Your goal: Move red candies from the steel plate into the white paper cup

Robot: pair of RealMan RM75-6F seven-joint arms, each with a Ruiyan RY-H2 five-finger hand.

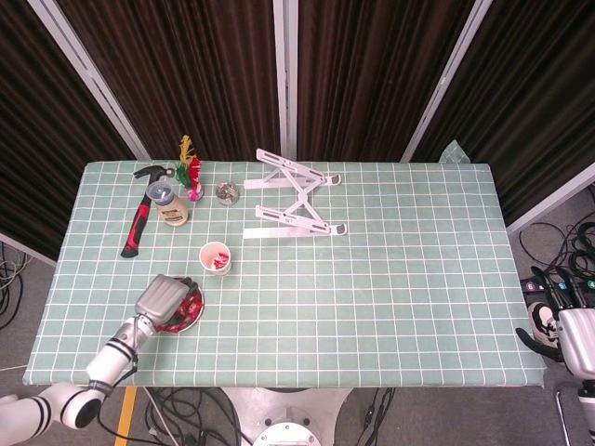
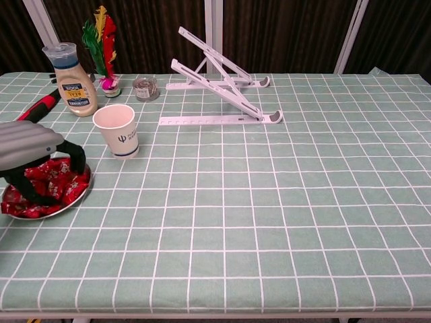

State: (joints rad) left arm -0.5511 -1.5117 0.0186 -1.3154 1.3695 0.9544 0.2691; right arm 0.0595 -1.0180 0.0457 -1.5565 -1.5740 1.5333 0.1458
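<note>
Left hand [image 2: 27, 145]: over the steel plate [image 2: 75, 199] near the table's front left corner; dark fingers [image 2: 75, 156] curled down and spread into the heap, tips touching the wrappers. Whether any candy is actually pinched cannot be told from either view.
Red candies [image 2: 62, 183]: piled in the steel plate beneath the left hand; a few more show inside the white paper cup [image 1: 216, 257] in the head view.
White paper cup: upright, just behind the plate toward the table's middle, apart from the hand.
Right hand [image 1: 569, 336]: off the table past its front right corner, held level above table height beside the cables [image 1: 567, 269]; the finger state is probably relaxed but is too small to make out.
Table [image 2: 269, 202]: green checked cloth.
Back left corner: hammer [image 1: 138, 223] with red and black handle, sauce bottle [image 2: 71, 79], feathered shuttlecock [image 2: 102, 47], small glass jar [image 2: 145, 87].
Back edge, centre: white folding stand [image 2: 219, 87], opened out.
</note>
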